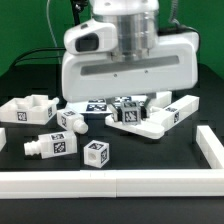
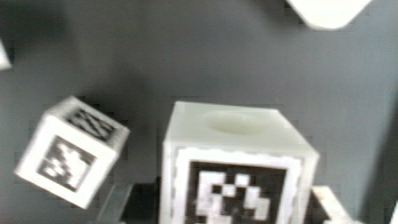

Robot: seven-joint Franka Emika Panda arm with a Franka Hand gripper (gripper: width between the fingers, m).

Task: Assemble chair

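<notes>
Standing by the black worktop [image 1: 150, 150], I see in the exterior view 1 white robot arm [image 1: 125, 50] hanging over the middle, with its end effector [image 1: 127, 102] reaching down into a cluster of pieces. Its fingertips can be seen there, closed on a small tagged block. The small toy chair of chunky white plastic parts [image 1: 168, 116] is not put together; it lies as loose, tagged pieces across the worktop. An open-topped white block [image 1: 28, 108] sits well out to the exterior view's left. A white pegged leg [image 1: 70, 122] lies between it and the cluster, and a second pegged piece [image 1: 52, 146] lies nearer the front. A white tagged cube [image 1: 95, 153] stands just beside that one. A long plain white rail [image 1: 110, 183] runs along the front.

In the wrist view, a white plastic block with a round socket in its upper face [image 2: 240, 150] fills the space between the 2 fingers [image 2: 139, 206]. Each finger lies flat against 1 side of it, so the end effector is clamped on this socketed block. A tilted white tagged block [image 2: 71, 150] stands just beside it, with a dark gap between. A blurred white part [image 2: 333, 10] lies farther off.
</notes>
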